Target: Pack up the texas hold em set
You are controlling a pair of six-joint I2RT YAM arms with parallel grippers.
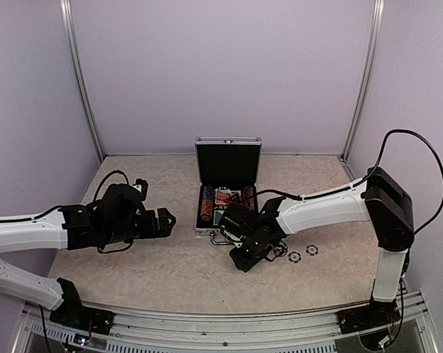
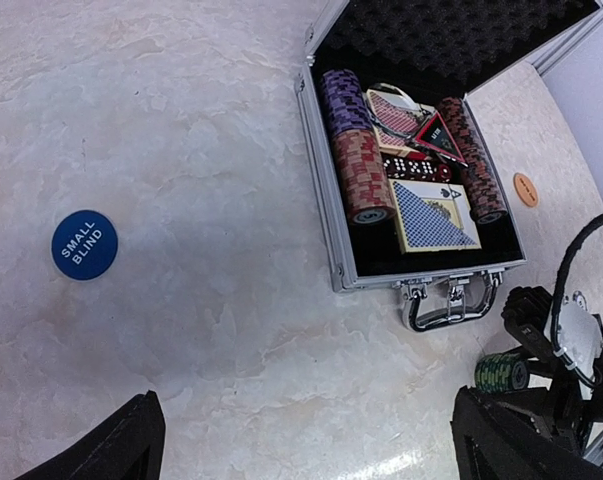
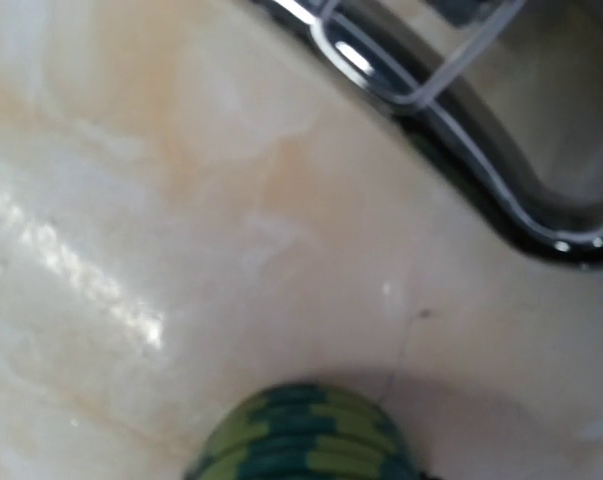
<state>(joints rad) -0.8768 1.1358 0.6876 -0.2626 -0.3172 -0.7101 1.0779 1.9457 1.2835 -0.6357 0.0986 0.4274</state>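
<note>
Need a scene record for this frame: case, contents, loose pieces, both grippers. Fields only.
case: aluminium case, lid open, handle on the near side
in case: purple, red and dark red chip stacks; card decks; red dice
loose: blue SMALL BLIND disc left of case; orange disc right of it; two chips at its near right
left gripper: open, empty
right gripper: closed on green chip stack, just in front of the handle
</note>
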